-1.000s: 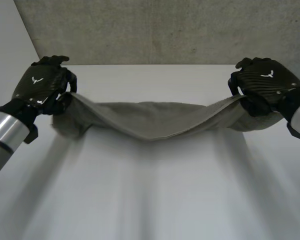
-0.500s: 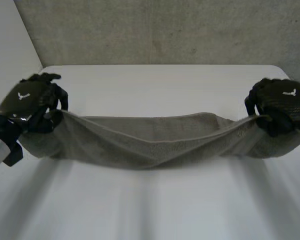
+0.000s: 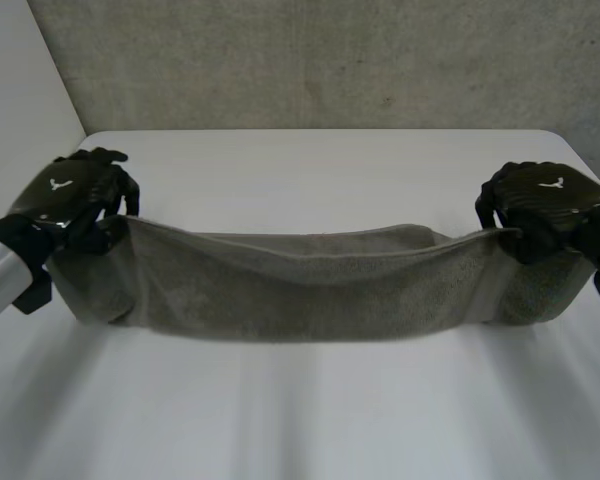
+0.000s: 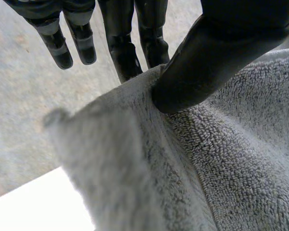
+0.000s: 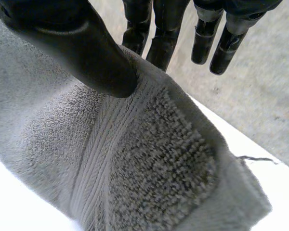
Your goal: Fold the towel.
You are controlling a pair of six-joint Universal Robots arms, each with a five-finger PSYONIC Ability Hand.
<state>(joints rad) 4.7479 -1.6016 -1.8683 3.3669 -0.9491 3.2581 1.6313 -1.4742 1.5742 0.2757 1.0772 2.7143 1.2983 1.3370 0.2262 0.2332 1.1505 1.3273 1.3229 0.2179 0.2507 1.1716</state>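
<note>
Table (image 3: 310, 170); towel (image 3: 300, 285) under left hand (image 4: 221, 53) thumb

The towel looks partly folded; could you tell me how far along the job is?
Done: the towel seems doubled into a long band. In hand: the left hand and right hand each pinch one end, holding it stretched, its lower edge on the table. Left: probably bringing the ends together and laying it flat.
</note>
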